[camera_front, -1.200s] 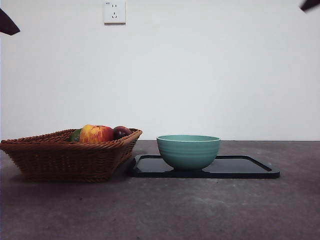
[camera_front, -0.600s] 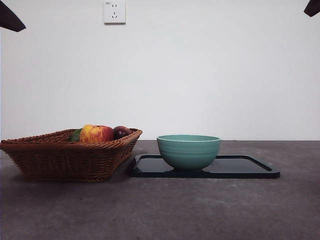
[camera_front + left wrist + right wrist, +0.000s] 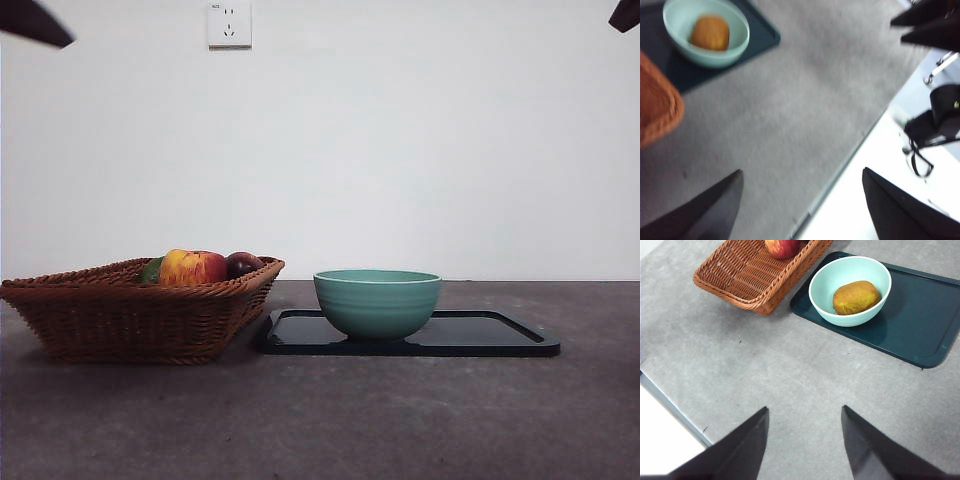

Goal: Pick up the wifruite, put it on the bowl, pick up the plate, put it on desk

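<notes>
- In the front view the black tip at the top-left corner has shifted and stretched further into the picture than it was 1 second ago; nothing on the desk [image 3: 320,420] has moved.
- We judge the 1st step done: the wifruite [image 3: 856,297] lies inside the bowl [image 3: 850,290], far ahead of our right gripper [image 3: 805,445], whose jaws stand apart and hold nothing.
- Our left gripper [image 3: 800,205] hangs high over the desk edge, jaws spread wide and empty, the bowl well away from it.
- The plate [image 3: 920,320], a dark tray, still sits under the bowl, so we judge lifting it is what remains.
- Count: 1 wifruite, 1 bowl, 1 plate, 1 basket [image 3: 140,310], 1 apple [image 3: 192,267], 1 plum [image 3: 243,264], plus 1 green thing [image 3: 151,270] we cannot identify.
</notes>
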